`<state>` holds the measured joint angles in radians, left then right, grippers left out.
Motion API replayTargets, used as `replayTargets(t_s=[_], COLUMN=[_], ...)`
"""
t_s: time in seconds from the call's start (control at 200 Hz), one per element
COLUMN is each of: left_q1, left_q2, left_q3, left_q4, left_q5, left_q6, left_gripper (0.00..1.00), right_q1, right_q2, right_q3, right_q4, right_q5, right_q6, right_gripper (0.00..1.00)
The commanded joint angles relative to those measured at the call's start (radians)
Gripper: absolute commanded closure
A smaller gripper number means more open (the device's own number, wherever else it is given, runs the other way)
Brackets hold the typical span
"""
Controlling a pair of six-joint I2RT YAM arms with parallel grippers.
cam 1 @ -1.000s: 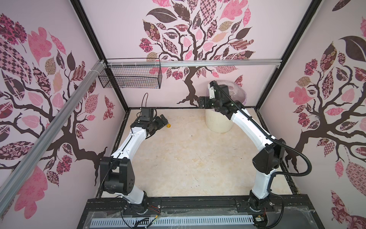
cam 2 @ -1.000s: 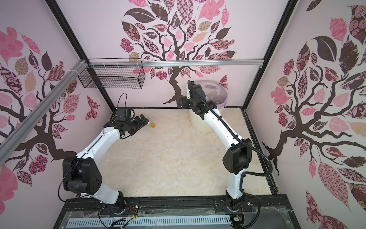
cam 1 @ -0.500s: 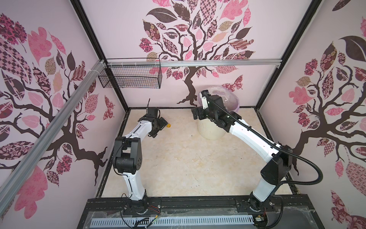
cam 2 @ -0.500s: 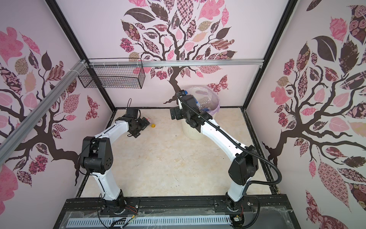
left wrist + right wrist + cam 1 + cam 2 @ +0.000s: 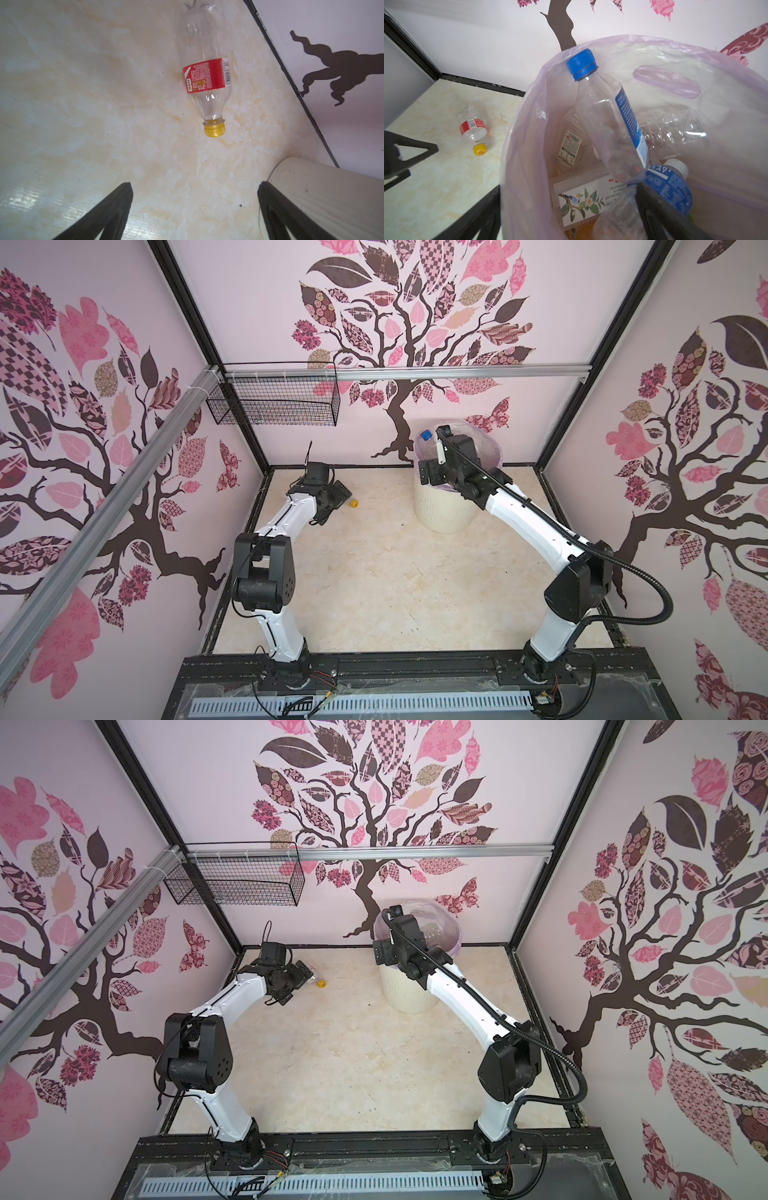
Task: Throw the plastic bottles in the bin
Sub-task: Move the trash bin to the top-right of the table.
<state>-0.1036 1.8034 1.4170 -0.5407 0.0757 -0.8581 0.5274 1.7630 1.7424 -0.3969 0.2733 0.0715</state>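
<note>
Clear plastic bottle [image 5: 205, 76], red label, yellow cap, lies sideways on beige marbled floor [image 5: 83, 104], apart from round cream ribbed bin [image 5: 440, 514] holding more bottles [image 5: 608, 124]. Left gripper [image 5: 194, 184] near floor bottle, jaws fully spread, empty. Right gripper [image 5: 569, 186] over bin, same, empty.

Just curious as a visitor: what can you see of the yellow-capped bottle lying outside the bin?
The bottle is clear plastic and looks empty, with a red label bearing a barcode and a yellow cap. It lies on its side on the marbled tabletop near the back wall, touching nothing else. The open left gripper is apart from it.
</note>
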Motion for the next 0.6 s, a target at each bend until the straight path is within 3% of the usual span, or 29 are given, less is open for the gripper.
replayTargets(t_s=[0.0,0.3,0.595], left_q1=[-0.002,-0.003,-0.004], left_q2=[-0.033,-0.044,-0.061], left_q3=[-0.034,-0.037,-0.047], left_q4=[0.022,0.013,-0.002], left_q5=[0.015,0.039,0.017], left_q6=[0.021,0.034,0.071], left_gripper=[0.02,0.02,0.02], right_q1=[-0.047,-0.108,-0.073], right_q2=[0.033,0.034,-0.058], right_q3=[0.036,0.076,0.167], right_q4=[-0.051,-0.058,-0.057], right_q5=[0.089,0.122,0.002], right_q6=[-0.01,-0.048,-0.008], right_gripper=[0.0,0.01,0.01])
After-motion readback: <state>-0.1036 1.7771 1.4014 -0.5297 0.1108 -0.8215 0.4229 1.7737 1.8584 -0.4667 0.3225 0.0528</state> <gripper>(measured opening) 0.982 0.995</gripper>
